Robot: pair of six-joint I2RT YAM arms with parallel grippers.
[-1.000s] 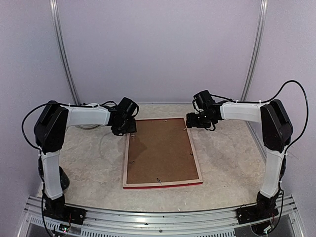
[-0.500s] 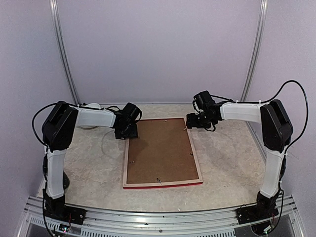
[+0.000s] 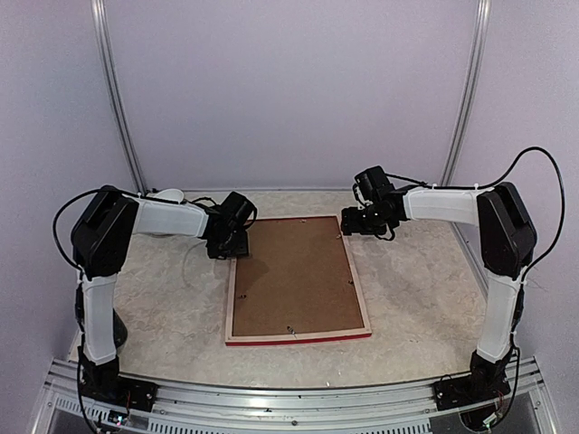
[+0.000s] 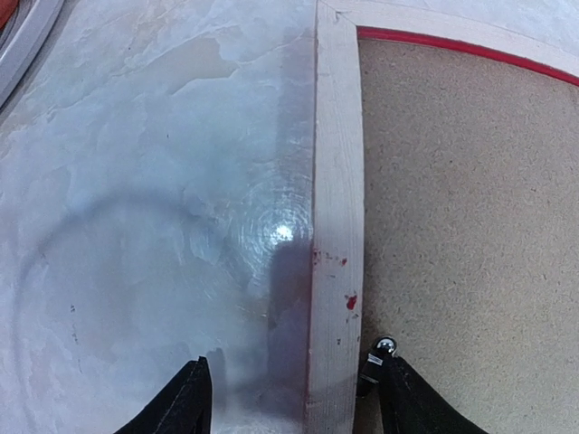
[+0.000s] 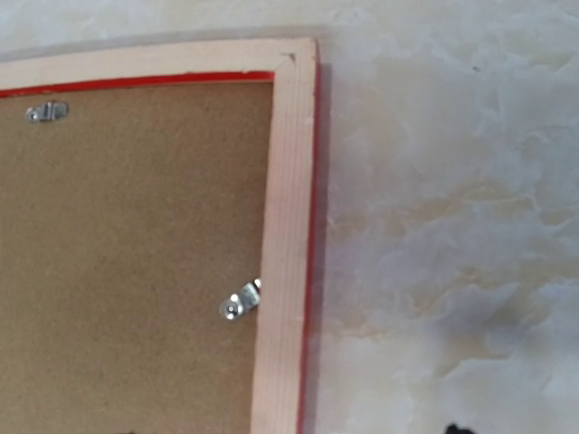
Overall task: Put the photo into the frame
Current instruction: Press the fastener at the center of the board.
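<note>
Marbled table (image 3: 416, 289) carries the face-down red wooden rectangular frame (image 3: 298, 335); left claw (image 4: 294, 395) has shifted, spread astride its rail, ready to grip; right claw (image 3: 346, 223) unclear.

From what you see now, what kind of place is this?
Probably a robot test booth, not a home: plain lilac walls enclose a marble-patterned table, and a metal rail carries the left arm and right arm.

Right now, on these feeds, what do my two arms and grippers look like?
The left arm and right arm have white tubular links between bulky black joint housings, on black bases. A thin black cable loops outside each shoulder. The left gripper and right gripper are black; the left's fingers taper to blunt tips.
</note>
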